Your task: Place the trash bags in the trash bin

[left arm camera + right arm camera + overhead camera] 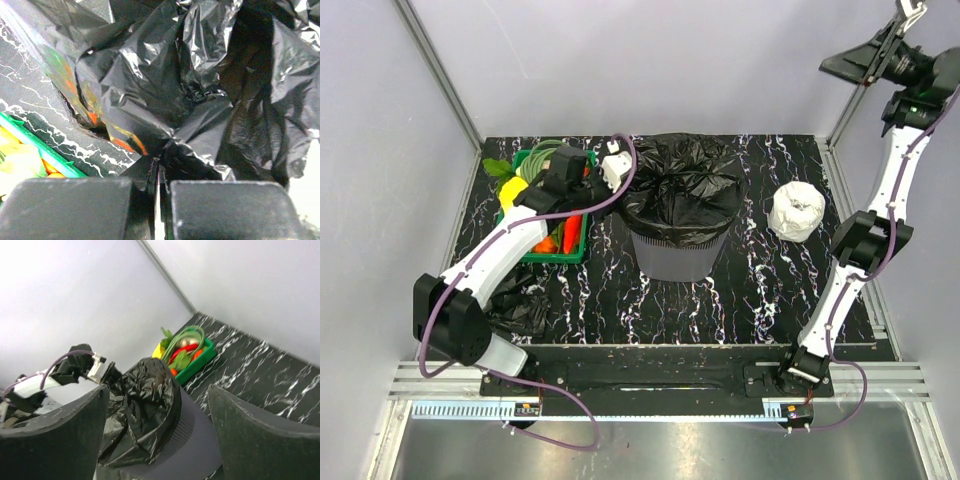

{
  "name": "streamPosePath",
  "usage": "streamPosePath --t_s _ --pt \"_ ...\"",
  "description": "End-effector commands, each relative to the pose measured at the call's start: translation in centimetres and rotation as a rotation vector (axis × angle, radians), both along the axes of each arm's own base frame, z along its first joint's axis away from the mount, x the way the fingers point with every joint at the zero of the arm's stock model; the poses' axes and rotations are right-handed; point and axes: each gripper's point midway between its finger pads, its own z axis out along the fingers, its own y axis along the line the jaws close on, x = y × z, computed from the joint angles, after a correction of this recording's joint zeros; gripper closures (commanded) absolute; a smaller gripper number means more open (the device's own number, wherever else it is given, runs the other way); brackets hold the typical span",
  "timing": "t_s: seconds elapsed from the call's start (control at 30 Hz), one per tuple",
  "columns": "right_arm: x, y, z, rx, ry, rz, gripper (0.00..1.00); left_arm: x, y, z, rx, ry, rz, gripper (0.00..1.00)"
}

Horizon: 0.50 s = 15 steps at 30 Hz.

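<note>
- A second trash bag (pixel 520 305), crumpled and black, lies on the marbled black table (pixel 750 290) at the near left. It is tucked against the lower part of the left arm (pixel 500 250).
- Behind it, a green crate (pixel 552 252) holds vegetables in red, orange, yellow and green. The left arm passes over it.
- The left gripper (pixel 159 182) is at the left rim of the trash bin (pixel 675 258). Its fingers are pressed together on a fold of glossy film from the black trash bag (pixel 682 190).
- The grey trash bin stands upright in the middle of the table, just right of the crate.
- The black trash bag is bunched over the bin's mouth and hangs down over the rim all round. How far it reaches inside cannot be told.
- A white roll (pixel 797 210) sits on the table to the right of the bin, apart from it.
- The right gripper (pixel 159 432) is raised high at the far right, well away from the bin. Its fingers (pixel 265 440) are spread wide with nothing between them.
</note>
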Motion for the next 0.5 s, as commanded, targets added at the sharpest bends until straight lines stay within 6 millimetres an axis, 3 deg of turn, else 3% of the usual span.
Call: streamPosePath --t_s 0.0,0.13,0.2,0.27,0.3,0.47 --pt "0.9 -0.3 4.4 -0.035 -0.202 -0.185 0.11 1.2 -0.8 2.4 -0.044 -0.033 0.004 1.0" --pt "3.4 -1.1 2.7 -0.098 -0.192 -0.339 0.12 1.6 -1.0 2.7 -0.057 -0.021 0.015 1.0" --pt "4.9 -1.5 -0.6 -0.226 -0.146 -0.471 0.12 1.6 -0.9 2.6 -0.06 -0.021 0.02 1.0" --pt "5.1 -1.2 -4.9 -0.391 -0.076 -0.535 0.09 1.6 -1.0 2.5 -0.06 -0.023 0.02 1.0" --pt "4.4 -0.9 -7.3 -0.427 -0.021 -0.523 0.07 1.6 -0.9 2.4 -0.058 -0.025 0.02 1.0" --pt "0.0 1.1 -13.7 -0.419 0.151 -0.419 0.06 1.7 -0.9 2.5 -0.057 -0.028 0.022 1.0"
